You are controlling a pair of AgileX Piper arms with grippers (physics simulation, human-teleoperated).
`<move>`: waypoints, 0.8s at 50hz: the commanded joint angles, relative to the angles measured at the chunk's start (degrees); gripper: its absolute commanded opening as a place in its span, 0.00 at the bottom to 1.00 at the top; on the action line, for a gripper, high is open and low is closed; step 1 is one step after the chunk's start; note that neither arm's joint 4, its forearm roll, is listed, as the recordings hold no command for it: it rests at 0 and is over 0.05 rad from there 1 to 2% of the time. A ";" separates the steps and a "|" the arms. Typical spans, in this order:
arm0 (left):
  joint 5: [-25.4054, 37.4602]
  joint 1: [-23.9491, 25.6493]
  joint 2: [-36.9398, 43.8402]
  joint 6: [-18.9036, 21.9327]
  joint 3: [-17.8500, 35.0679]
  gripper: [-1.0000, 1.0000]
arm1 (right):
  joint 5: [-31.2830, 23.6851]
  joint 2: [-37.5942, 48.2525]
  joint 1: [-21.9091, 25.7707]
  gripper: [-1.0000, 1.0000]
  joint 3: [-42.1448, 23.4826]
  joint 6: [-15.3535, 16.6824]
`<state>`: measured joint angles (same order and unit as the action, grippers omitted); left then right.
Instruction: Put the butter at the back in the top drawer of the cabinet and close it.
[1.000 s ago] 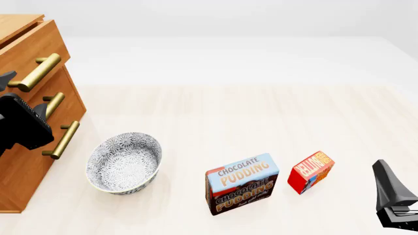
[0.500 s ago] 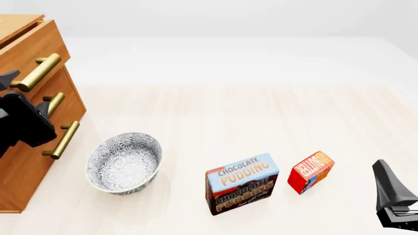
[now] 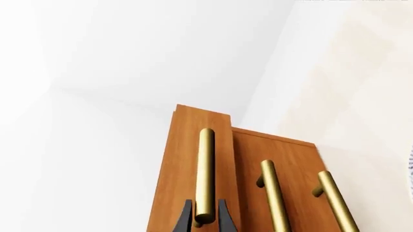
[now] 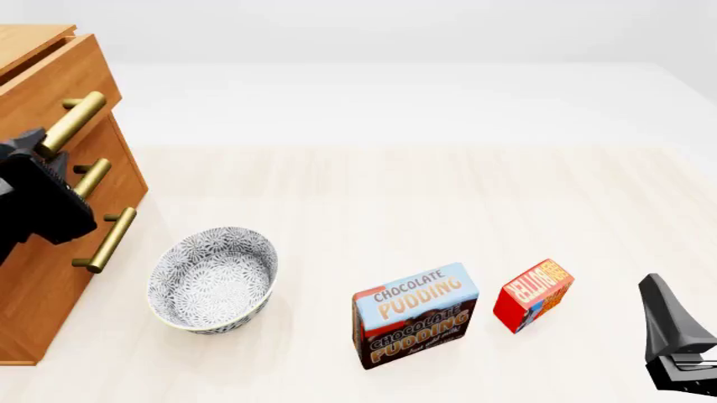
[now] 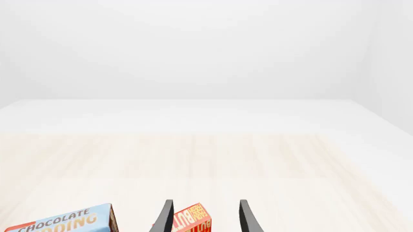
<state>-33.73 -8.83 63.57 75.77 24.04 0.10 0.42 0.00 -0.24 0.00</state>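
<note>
The butter, a small red box with red and white panels, stands on the table at the right; the right wrist view shows the butter ahead of and between the fingers. My right gripper hangs open to the right of it, apart from it, and the right gripper holds nothing. The cabinet stands at the left. Its top drawer juts out slightly. My left gripper is shut on the near end of the brass handle. In the left wrist view both fingers of the left gripper hug the handle.
A patterned bowl sits in front of the cabinet's lower drawers. The larger Chocolate Pudding box stands just left of the butter, and its corner shows in the right wrist view. Two lower handles run beside the gripped one.
My left gripper has risen and moved in onto the top drawer's handle end. The right arm, the butter, the pudding box and the bowl have stayed where they were.
</note>
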 commanded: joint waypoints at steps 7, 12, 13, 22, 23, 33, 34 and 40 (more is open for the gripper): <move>0.74 0.24 0.21 -0.06 -0.44 0.00 | 0.00 0.00 0.00 1.00 0.00 0.00; 0.29 0.00 0.25 0.09 -1.00 0.00 | 0.00 0.00 0.00 1.00 0.00 0.00; 0.34 -0.02 0.18 0.08 -1.05 0.00 | 0.00 0.00 0.00 1.00 0.00 0.00; 0.66 0.06 -0.26 -0.07 -1.30 0.00 | 0.00 0.00 0.00 1.00 0.00 0.00; 0.50 0.10 -0.17 -0.03 -1.36 0.00 | 0.00 0.00 0.00 1.00 0.00 0.00; -0.56 0.94 0.58 -0.08 -1.66 0.00 | 0.00 0.00 0.00 1.00 0.00 0.00; -0.48 1.00 0.58 -0.16 -1.71 0.00 | 0.00 0.00 0.00 1.00 0.00 0.00; -0.47 1.55 0.68 -0.48 -1.64 0.00 | 0.00 0.00 0.00 1.00 0.00 0.00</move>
<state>-35.00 -8.20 63.71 75.43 23.55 0.10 0.42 0.00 -0.24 0.00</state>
